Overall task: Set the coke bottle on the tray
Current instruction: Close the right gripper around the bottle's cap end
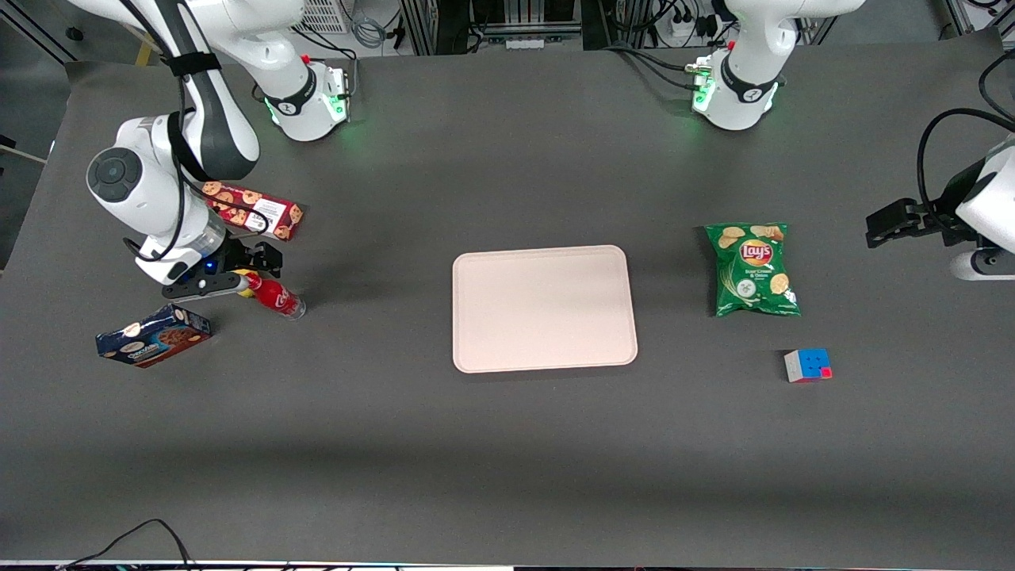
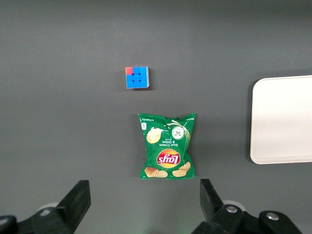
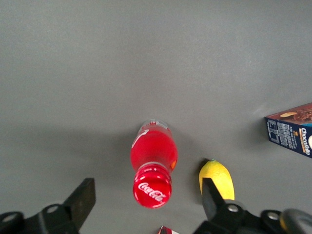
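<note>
The coke bottle (image 1: 275, 296) stands upright on the dark table toward the working arm's end, well apart from the tray (image 1: 544, 308). In the right wrist view I look down on the bottle (image 3: 153, 151), red cap with white script toward the camera. My right gripper (image 1: 238, 274) hangs just above it, open and empty, and in its own view the gripper (image 3: 147, 195) has one finger on either side of the cap without touching it. The pale pinkish-beige tray lies flat at mid-table with nothing on it; its edge also shows in the left wrist view (image 2: 285, 119).
A yellow lemon-like lump (image 3: 217, 178) lies right beside the bottle, well below one finger. A blue cookie box (image 1: 153, 335) lies nearer the front camera, a red cookie pack (image 1: 254, 210) farther. Chips bag (image 1: 753, 270) and puzzle cube (image 1: 807, 365) lie toward the parked arm's end.
</note>
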`<action>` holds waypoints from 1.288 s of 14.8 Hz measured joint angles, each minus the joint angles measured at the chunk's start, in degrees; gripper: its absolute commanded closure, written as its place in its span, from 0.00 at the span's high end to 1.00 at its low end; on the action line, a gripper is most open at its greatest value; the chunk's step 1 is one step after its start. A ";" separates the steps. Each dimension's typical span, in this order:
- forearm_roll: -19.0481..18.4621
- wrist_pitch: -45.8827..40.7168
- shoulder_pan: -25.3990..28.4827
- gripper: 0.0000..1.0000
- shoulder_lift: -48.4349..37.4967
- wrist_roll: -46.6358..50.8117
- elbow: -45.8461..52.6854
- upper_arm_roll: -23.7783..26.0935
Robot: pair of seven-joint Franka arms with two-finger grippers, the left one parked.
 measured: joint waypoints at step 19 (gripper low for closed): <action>-0.05 -0.60 -0.07 0.00 0.05 -0.87 1.61 -0.39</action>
